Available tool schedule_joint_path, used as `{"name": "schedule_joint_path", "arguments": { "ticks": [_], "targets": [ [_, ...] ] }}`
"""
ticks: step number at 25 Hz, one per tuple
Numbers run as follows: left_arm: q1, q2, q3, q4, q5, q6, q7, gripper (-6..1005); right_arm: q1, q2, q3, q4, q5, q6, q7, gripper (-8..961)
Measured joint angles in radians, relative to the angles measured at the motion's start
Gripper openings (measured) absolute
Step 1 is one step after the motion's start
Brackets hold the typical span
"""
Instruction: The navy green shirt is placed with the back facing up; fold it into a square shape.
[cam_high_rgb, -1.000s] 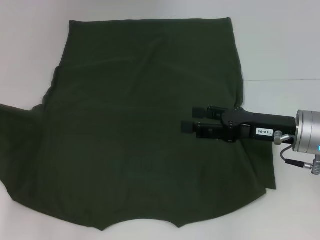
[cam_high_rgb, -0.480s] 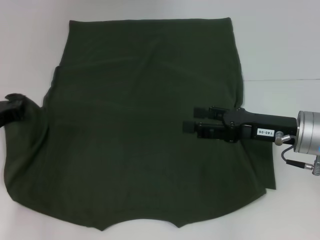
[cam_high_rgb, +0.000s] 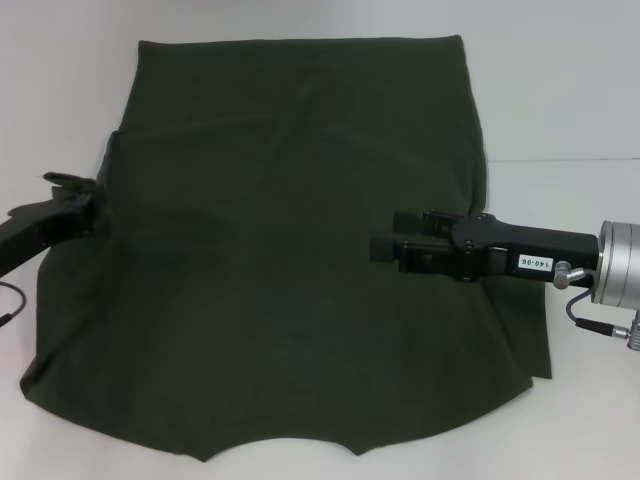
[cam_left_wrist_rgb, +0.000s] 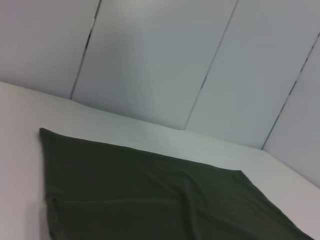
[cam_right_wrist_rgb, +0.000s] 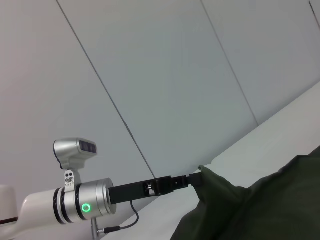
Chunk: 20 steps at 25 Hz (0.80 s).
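Observation:
The navy green shirt (cam_high_rgb: 280, 250) lies spread flat on the white table, plain side up. Its right sleeve is folded in along a straight right edge. My left gripper (cam_high_rgb: 88, 200) is at the shirt's left side, shut on the left sleeve cloth and holding it lifted over the body. In the right wrist view the left gripper (cam_right_wrist_rgb: 194, 180) pinches a raised peak of the shirt (cam_right_wrist_rgb: 260, 205). My right gripper (cam_high_rgb: 390, 235) hovers over the right half of the shirt, open, with nothing between its fingers. In the left wrist view the shirt (cam_left_wrist_rgb: 150, 195) shows its far hem.
The white table (cam_high_rgb: 560, 90) shows bare surface on the left, the right and beyond the shirt's far hem. Pale wall panels (cam_left_wrist_rgb: 160, 60) stand behind the table. A cable (cam_high_rgb: 585, 315) hangs by my right wrist.
My left gripper came in from the left edge, took the left sleeve and carried it rightward over the shirt. My right gripper drifted slightly to the right.

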<state>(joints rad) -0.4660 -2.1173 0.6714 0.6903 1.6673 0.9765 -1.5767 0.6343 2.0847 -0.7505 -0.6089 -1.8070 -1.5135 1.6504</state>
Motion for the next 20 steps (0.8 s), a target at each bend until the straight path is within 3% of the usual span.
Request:
{"name": "schedule_joint_path", "arguments": {
  "ticks": [8, 16, 20],
  "targets": [
    [-0.018, -0.044, 0.013, -0.014, 0.000, 0.004, 0.003, 135, 0.005, 0.000, 0.000, 0.000, 0.000, 0.014, 0.000, 873],
    [-0.039, -0.049, 0.048, -0.077, 0.000, 0.061, 0.010, 167, 0.006, -0.009, 0.000, 0.000, 0.013, 0.011, 0.009, 872],
    [-0.037, -0.046, 0.045, -0.080, 0.000, 0.099, 0.010, 300, 0.000, -0.018, 0.000, 0.000, 0.037, 0.004, 0.010, 872]
  ]
}}
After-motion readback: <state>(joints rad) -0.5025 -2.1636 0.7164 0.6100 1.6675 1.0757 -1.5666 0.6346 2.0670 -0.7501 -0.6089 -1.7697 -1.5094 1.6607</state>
